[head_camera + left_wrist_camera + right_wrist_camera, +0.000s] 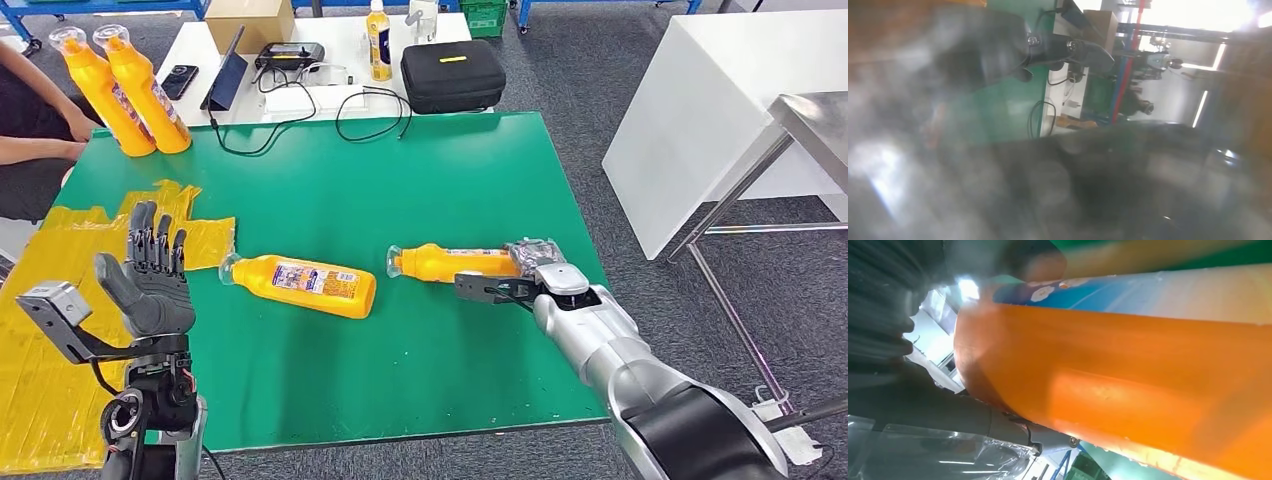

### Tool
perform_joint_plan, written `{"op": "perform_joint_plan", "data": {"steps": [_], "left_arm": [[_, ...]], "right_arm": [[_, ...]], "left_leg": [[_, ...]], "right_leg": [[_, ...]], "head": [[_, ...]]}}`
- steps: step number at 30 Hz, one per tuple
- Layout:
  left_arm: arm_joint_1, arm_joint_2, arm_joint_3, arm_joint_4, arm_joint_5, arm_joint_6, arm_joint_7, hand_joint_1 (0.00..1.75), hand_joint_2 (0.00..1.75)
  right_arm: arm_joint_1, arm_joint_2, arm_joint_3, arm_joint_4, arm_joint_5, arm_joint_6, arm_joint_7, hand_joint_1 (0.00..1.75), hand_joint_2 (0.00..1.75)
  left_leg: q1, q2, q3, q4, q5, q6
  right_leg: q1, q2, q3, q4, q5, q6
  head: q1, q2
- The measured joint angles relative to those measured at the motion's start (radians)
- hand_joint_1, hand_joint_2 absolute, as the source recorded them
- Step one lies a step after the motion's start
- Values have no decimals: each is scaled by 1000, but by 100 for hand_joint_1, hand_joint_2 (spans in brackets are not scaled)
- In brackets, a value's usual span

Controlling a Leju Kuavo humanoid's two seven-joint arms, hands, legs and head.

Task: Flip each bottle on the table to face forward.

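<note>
Two orange bottles lie on their sides on the green table [430, 180]. One bottle [300, 284] sits left of centre, label up, cap pointing left. The other bottle [455, 263] lies to its right, and my right hand [525, 272] grips its base end; up close its orange body [1128, 385] and blue label edge show, with my right hand [898, 355] around it. My left hand [152, 272] is raised over the table's left edge, fingers spread, holding nothing. In the left wrist view my left hand [998, 45] is a dark blur.
Two upright orange bottles [125, 88] stand at the table's far left corner, near a person's arm [35, 135]. Yellow sheeting [60, 330] covers the left side. Behind, a white table holds a black case [452, 74], cables, a tablet and another bottle [378, 40].
</note>
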Motion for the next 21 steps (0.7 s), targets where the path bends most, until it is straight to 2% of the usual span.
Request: {"op": "perform_joint_plan", "data": {"steps": [6, 11, 17, 19, 21], "left_arm": [[1, 1, -1, 2, 1, -4, 11, 0, 0], [35, 6, 1, -1, 4, -6, 19, 0, 0], [60, 10, 6, -8, 8, -15, 20, 0, 0], [67, 11, 6, -12, 12, -15, 20, 0, 0], [84, 12, 11, -22, 23, -15, 20, 0, 87]], "right_arm": [[10, 1, -27, 0, -44, -24, 5, 175, 175], [30, -2, -131, -11, -189, -97, -64, 175, 175], [44, -7, -211, -27, -220, -107, -89, 175, 175], [53, -8, -233, -37, -258, -119, -126, 175, 175], [67, -13, -267, -69, -328, -127, -186, 175, 175]], "left_leg": [[0, 0, 1, 0, 0, 0], [0, 0, 1, 0, 0, 0], [0, 0, 0, 0, 0, 0], [0, -1, -1, 0, 0, 0], [0, -1, -3, 0, 0, 0]], "right_leg": [[0, 0, 2, 0, 0, 0], [0, 0, 2, 0, 0, 0], [0, 0, 1, 0, 0, 0], [0, 0, 1, 0, 0, 0], [0, 0, 0, 0, 0, 0]], "head": [[0, 0], [0, 0], [0, 0], [0, 0], [0, 0]]}}
